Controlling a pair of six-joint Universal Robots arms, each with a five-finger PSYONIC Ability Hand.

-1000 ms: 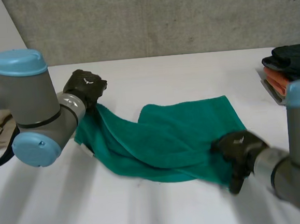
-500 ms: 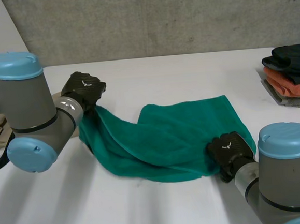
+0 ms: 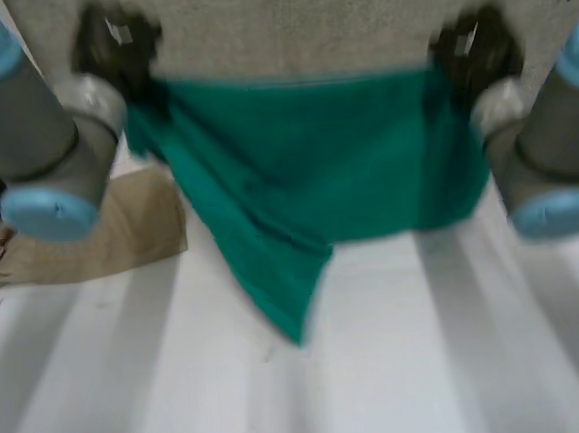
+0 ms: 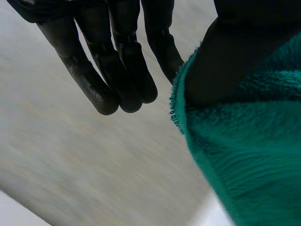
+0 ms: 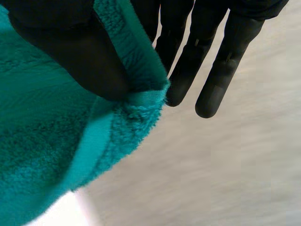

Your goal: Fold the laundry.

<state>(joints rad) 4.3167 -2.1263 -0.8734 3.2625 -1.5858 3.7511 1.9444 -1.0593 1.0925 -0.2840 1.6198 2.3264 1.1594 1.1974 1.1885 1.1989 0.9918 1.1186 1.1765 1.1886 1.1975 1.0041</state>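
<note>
Since a second ago both hands have lifted the green towel [image 3: 325, 158] off the table [image 3: 432, 366] and drawn it taut between them. The left hand [image 3: 114, 45], at ten o'clock, pinches one top corner under its thumb against straight fingers. The right hand [image 3: 472, 44], at two o'clock, pinches the other corner likewise. The towel's left half sags to a point toward six o'clock; that tip seems clear of the table, though I cannot be sure. A beige cloth [image 3: 101, 236] lies at eight o'clock. To do the step well, keep both corners level, let the sagging side fall flat, then lay the bottom edge down first.
</note>
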